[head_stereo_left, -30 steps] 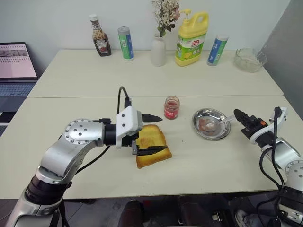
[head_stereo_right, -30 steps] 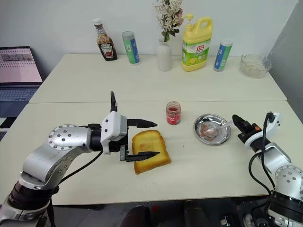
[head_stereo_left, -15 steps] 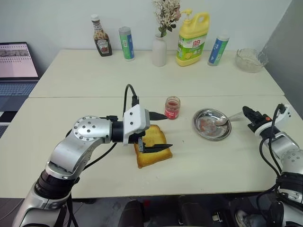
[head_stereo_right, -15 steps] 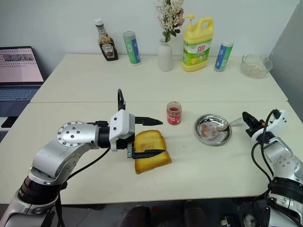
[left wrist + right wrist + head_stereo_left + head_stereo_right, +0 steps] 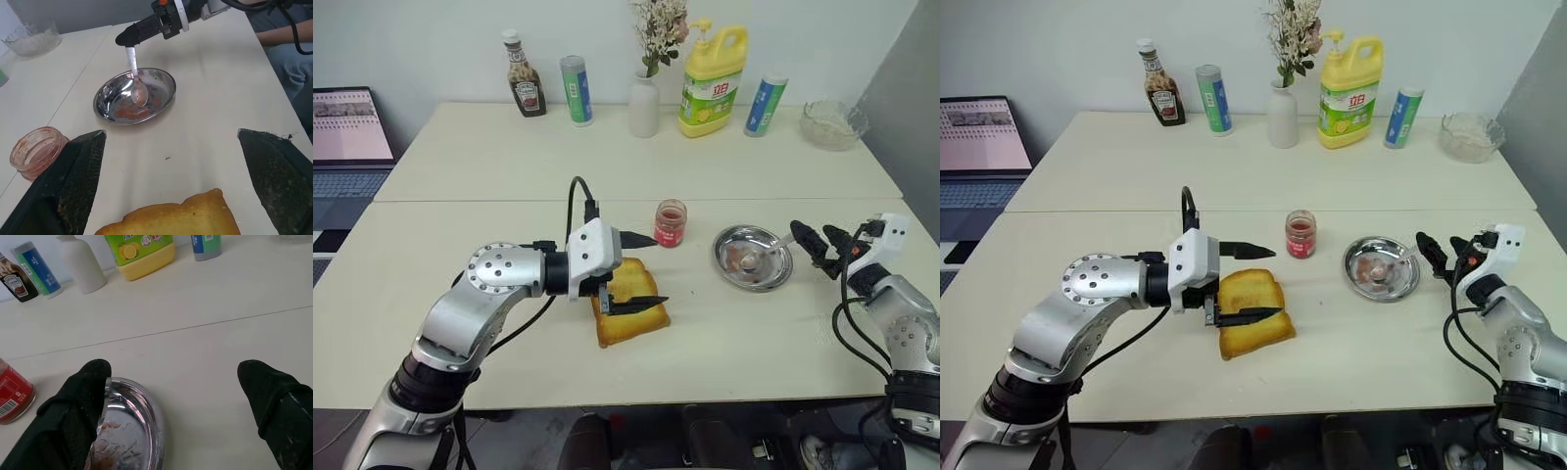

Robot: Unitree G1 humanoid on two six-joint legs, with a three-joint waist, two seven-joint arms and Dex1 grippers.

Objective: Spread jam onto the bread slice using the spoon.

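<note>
The bread slice lies at the table's front middle, between the wide-apart fingers of my open left gripper, which do not clamp it. The jam stands just behind the slice, its lid off. The spoon rests in the round steel dish, its smeared bowl down and its handle pointing at my right gripper. That gripper is open at the dish's right edge. One of its fingers sits right beside the handle's end.
Along the table's far edge stand a ketchup bottle, two blue-green tubes, a white vase, a yellow detergent bottle and a glass bowl. A laptop sits at the far left.
My right gripper has rolled and opened, letting go of the spoon, which now lies in the dish. The left gripper has stayed over the bread.
</note>
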